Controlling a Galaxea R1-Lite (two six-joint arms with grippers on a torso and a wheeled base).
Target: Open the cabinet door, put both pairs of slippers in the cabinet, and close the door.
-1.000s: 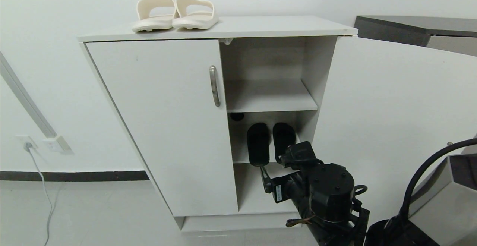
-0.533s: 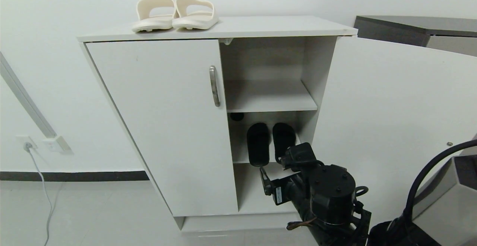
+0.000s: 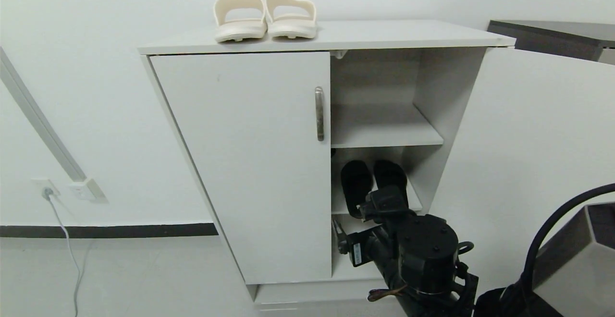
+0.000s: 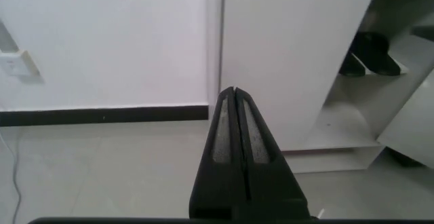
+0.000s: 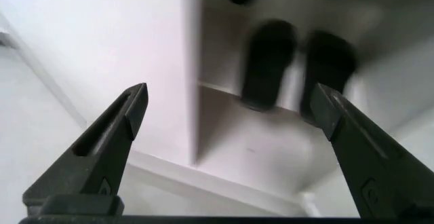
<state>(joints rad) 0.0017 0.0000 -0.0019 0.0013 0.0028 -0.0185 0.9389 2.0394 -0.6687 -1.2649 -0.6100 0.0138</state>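
A white cabinet [image 3: 408,33] stands against the wall, its left door [image 3: 254,163] shut and its right door [image 3: 528,163] swung wide open. On its top lies a pair of cream slippers [image 3: 265,18]. A pair of black slippers [image 3: 372,182] rests on the middle shelf, toes inward, and shows as black slippers [image 5: 271,64] in the right wrist view and black slippers [image 4: 369,54] in the left wrist view. My right gripper [image 5: 229,91] is open and holds nothing, just in front of that shelf's edge. My left gripper [image 4: 234,91] is shut and holds nothing, low over the floor left of the cabinet.
The upper shelf [image 3: 384,129] and the bottom compartment [image 3: 355,269] hold nothing. A metal handle [image 3: 319,114] runs down the shut door's edge. A dark-topped unit [image 3: 552,31] stands behind the open door. A wall socket with a cable [image 3: 45,193] is at the left.
The whole head picture has shifted to the right, so the camera has moved. My right arm keeps about the same place in the picture and now sits further left against the black slippers.
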